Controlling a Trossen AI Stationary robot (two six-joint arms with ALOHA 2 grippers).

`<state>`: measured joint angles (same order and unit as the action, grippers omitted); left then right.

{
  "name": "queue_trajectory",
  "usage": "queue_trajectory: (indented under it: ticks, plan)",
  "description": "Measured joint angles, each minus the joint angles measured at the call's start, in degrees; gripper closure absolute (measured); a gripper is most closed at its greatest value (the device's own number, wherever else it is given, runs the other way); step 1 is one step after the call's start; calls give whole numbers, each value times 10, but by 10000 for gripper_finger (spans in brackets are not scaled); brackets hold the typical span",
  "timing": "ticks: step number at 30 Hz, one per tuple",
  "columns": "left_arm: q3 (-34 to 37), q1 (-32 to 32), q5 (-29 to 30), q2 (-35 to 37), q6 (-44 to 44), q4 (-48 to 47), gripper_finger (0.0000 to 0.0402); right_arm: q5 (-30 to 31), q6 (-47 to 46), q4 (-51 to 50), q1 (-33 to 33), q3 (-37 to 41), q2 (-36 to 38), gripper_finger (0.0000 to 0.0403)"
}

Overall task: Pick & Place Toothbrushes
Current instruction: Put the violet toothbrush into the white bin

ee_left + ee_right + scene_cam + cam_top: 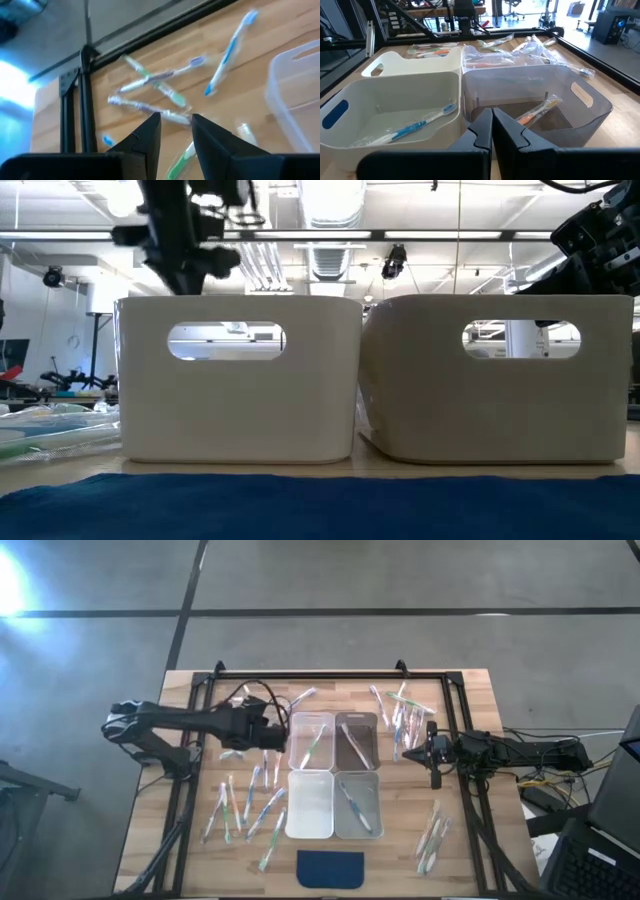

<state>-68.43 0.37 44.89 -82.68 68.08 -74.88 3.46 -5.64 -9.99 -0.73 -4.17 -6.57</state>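
Toothbrushes [252,802]: many thin whitish sticks with green, blue or pink accents, scattered in loose groups on the wooden table [480,870]. One group lies left of the bins; another by the far edge near the right arm [400,715]; a few at the near right [432,835].

Bins: four rectangular plastic bins in a two-by-two block at table centre. Far-left bin [311,740] holds one green-accented brush; far-right bin [356,740], darker in tint, holds one brush lying diagonally; near-right bin [357,804] holds one blue-accented brush; near-left bin [309,805] shows no contents.

Pad: dark blue flat pad [331,868] at the near edge, just in front of the bins.

Left gripper [176,125]: over the table just left of the far-left bin, above the scattered brushes. Fingers [150,132] stand partly apart, with a gap between them. A green-accented brush [181,159] shows in that gap; whether it is grasped or simply lies on the table beneath cannot be told.

Right gripper [492,122]: over the table just right of the far-right bin, pointing toward the bins. Fingers pressed together, holding nothing. Its wrist view shows the blue-accented brush [415,127] in the white bin and an orange-accented one [537,112] in the tinted bin.
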Motion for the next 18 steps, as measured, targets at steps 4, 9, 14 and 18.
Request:
queue_trajectory:
  ticks: [4,9,14,18]
  plan:
    - [41,-6,-22,1,43,10,287,0,-1,0,0,0,0,394]
    - [79,-24,-62,1,41,47,287,0,-1,0,0,0,0,394]
    - [106,-41,-75,5,53,82,287,0,-2,0,0,0,0,394]
    - [117,-42,-78,6,76,79,287,0,1,0,0,0,0,394]
